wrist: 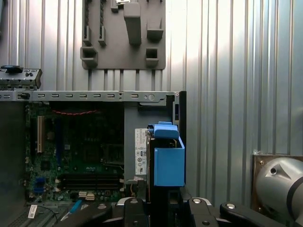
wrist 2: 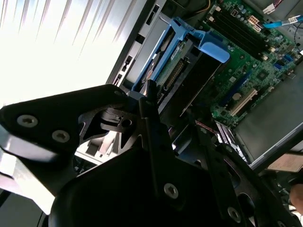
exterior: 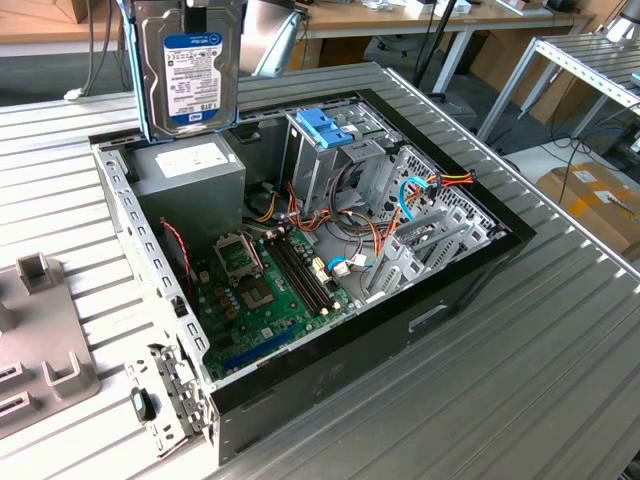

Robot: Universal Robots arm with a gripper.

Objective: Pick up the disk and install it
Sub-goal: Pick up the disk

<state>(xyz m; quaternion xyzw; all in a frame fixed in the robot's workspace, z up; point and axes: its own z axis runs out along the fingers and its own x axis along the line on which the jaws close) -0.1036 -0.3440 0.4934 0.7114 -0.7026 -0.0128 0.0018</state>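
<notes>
Currently | fingers [wrist 2: 151,127] clamped on disk [exterior: 188,70] | disk upright above open computer case [exterior: 330,372]

In the exterior view the disk [exterior: 187,70] hangs upright at upper left, above the power supply [exterior: 190,170] in the central case [exterior: 400,335], with the cage [exterior: 322,165] to its right, the motherboard [exterior: 265,290] below, and a plate [exterior: 40,350] at the left edge.

Glossy silver metal disk [exterior: 188,62] with paper label [exterior: 192,88]; ribbed, matt grey metal table [exterior: 520,380].
</notes>
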